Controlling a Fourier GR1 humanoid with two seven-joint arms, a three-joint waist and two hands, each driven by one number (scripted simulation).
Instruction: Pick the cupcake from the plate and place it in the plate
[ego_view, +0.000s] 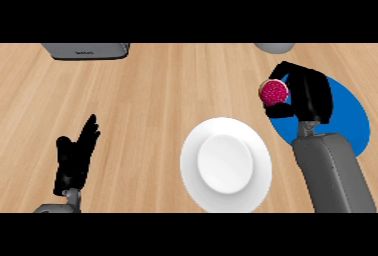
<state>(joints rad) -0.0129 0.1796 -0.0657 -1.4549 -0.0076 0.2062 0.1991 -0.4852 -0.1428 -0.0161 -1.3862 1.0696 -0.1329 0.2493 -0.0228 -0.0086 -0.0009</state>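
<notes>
Fingers of the right hand (310, 95) are curled round the cupcake (274, 92) and hold it at the hand's left side, its pink top showing. The cupcake is at the left rim of the blue plate (348, 117), apart from the white plate (193, 155). I judge the picking is done and the carrying is in hand. Next the hand must go left and nearer to the robot, then lower over the white plate's middle and open. The left hand (76, 155) rests at the view's left, fingers straight, pointing up.

Pink-topped cupcake (274, 92) at blue plate's (351, 116) left edge; white plate (226, 165) lies just left.
</notes>
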